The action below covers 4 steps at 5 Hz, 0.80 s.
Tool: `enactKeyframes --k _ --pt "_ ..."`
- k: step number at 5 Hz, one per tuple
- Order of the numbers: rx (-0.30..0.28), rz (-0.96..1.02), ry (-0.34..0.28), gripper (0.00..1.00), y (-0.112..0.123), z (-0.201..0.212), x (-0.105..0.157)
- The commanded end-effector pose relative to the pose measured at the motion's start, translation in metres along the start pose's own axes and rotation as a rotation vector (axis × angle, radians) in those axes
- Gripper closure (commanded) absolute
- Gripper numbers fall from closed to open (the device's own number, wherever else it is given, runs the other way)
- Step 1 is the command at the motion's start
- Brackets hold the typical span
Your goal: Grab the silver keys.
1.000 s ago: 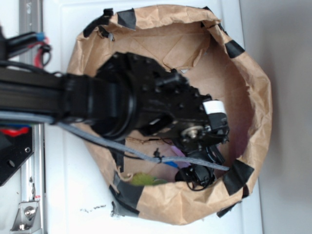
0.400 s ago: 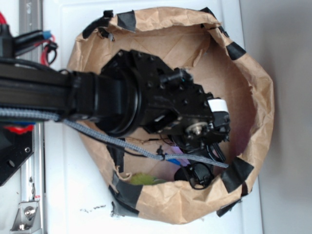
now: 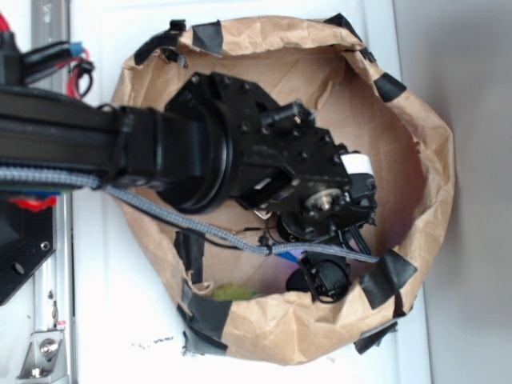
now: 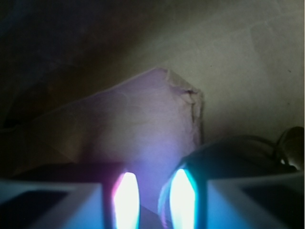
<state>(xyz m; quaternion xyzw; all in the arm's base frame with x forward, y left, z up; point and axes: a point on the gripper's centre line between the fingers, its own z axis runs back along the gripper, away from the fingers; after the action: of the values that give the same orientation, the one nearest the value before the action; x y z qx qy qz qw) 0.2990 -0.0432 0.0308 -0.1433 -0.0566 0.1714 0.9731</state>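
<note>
My gripper [image 3: 322, 278] is deep inside a brown paper bag [image 3: 416, 160], near its lower right wall, with the black arm covering most of the bag's floor. In the wrist view the two glowing fingertips [image 4: 126, 198] stand a narrow gap apart, and only purplish paper [image 4: 143, 124] shows between them. Just right of the right finger lies a dark rounded thing [image 4: 238, 160]. A thin metal loop [image 4: 289, 142] shows at the far right edge; I cannot tell whether it belongs to the silver keys. The keys themselves are hidden in the exterior view.
The bag's rim is patched with black tape [image 3: 386, 276] and stands on a white table [image 3: 120, 320]. A yellow-green thing [image 3: 234, 292] lies at the bag's lower wall. A grey cable [image 3: 200, 232] trails across the arm. A metal rail [image 3: 48, 344] runs along the left.
The arm has shifted slightly up and to the right in the exterior view. The gripper has moved a little away from the bag's lower wall, and the bag's right rim has bulged outward.
</note>
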Motion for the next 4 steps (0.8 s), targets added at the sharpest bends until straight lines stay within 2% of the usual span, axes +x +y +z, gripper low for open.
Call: enactKeyframes --k 1,3,4 --pt "-0.012 -0.019 -0.028 1.0 -0.01 0.013 0.01" --pt "-0.009 0.007 -0.031 1.0 -0.001 0.026 0.021" --pt "-0.013 0.027 -0.062 1.0 0.008 0.067 0.027"
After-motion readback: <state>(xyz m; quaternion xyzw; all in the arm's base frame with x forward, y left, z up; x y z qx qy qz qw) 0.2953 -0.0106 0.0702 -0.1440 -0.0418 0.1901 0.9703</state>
